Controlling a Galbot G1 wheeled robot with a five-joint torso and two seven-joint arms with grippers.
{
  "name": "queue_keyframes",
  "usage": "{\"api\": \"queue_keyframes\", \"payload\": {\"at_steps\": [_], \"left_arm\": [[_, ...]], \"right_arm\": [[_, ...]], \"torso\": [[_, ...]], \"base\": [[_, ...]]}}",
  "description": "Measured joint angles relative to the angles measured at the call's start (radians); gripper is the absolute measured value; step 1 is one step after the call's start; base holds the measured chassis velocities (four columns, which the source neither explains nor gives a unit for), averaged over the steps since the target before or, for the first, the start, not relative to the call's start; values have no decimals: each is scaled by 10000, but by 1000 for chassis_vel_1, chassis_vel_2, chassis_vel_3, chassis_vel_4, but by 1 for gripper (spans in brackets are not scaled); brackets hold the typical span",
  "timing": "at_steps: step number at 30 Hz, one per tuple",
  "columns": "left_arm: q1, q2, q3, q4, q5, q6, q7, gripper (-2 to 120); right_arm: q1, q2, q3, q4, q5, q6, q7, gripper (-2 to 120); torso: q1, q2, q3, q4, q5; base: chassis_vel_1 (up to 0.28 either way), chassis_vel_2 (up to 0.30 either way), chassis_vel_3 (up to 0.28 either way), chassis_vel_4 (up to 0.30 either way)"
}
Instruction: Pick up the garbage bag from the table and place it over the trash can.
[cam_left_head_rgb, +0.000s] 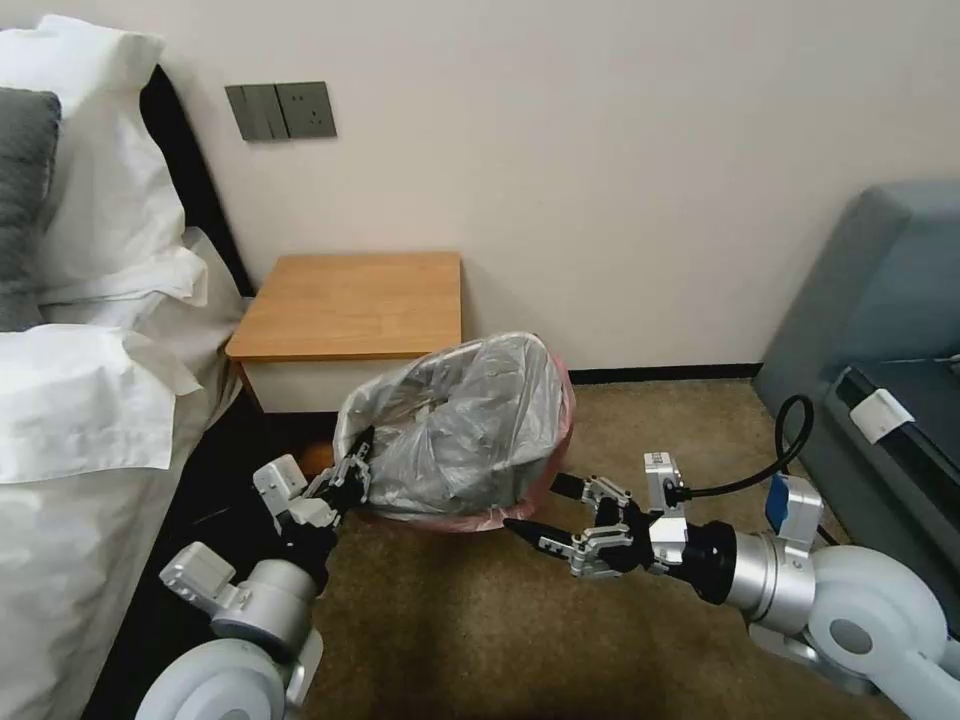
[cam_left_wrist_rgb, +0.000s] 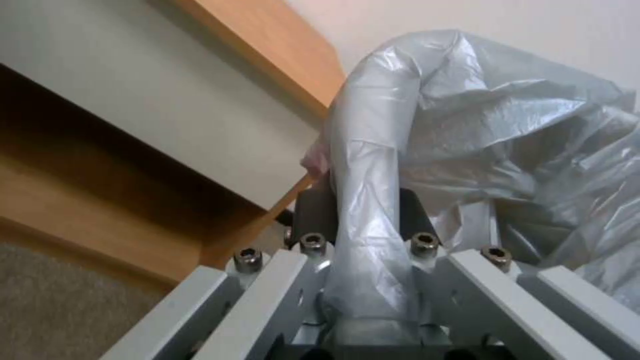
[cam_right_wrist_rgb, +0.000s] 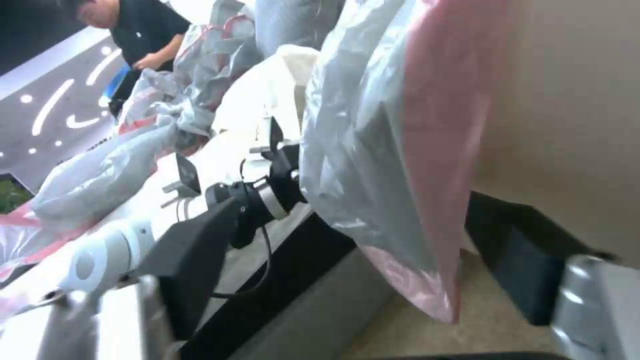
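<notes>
Garbage bag (cam_left_head_rgb: 470, 425) sits bunched in the lower middle of the head view, just in front of the table (cam_left_head_rgb: 350, 305), its pinkish rim toward the right. At its left edge the left gripper (cam_left_head_rgb: 355, 470) is clamped on a fold of the plastic. The right gripper (cam_left_head_rgb: 545, 510), fingers spread apart, hangs just beside the rim above the carpet (cam_left_head_rgb: 480, 620).

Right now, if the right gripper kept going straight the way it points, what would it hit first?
Most likely the garbage bag: the open right gripper points at its pinkish lower rim, close by, though depth is hard to judge.
</notes>
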Motion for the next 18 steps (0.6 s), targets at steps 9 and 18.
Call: {"api": "queue_keyframes", "payload": {"at_steps": [9, 18], "left_arm": [[110, -5, 20, -4, 24, -35, 188, 7], [150, 5, 7, 8, 27, -76, 213, 7]], "right_arm": [[-59, 83, 71, 18, 55, -1, 119, 47], [-36, -14, 161, -111, 80, 38, 18, 17]], "torso": [[0, 0, 0, 0, 0], [0, 0, 0, -1, 0]], "base": [[0, 0, 0, 0], [0, 0, 0, 0]]}}
